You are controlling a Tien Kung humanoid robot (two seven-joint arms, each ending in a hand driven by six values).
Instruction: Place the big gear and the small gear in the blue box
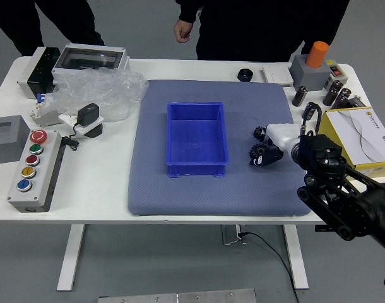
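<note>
In the head view, the right hand (283,139) reaches in from the right side of the frame, over the right part of the mat (173,197). Its fingers stand apart, some toward the small gear (259,133), another at the big gear (258,151). Whether they touch either gear is hard to tell. The small gear lies on the mat right of centre, just above the big gear in the frame; the big gear is partly covered by the hand. Both are outside the blue box (197,170), which sits upright on the mat near the middle of the frame.

At the top centre, a person's hand (183,30) hangs beyond the far edge of the white bench (104,203), holding nothing; another person's dark-clad legs (57,22) show at the upper left. A button panel (36,173) and clear plastic (104,95) are on the left, a round black part (245,75) at upper centre-right, and an orange cylinder (317,54) on a grey block (304,73) at the upper right.
</note>
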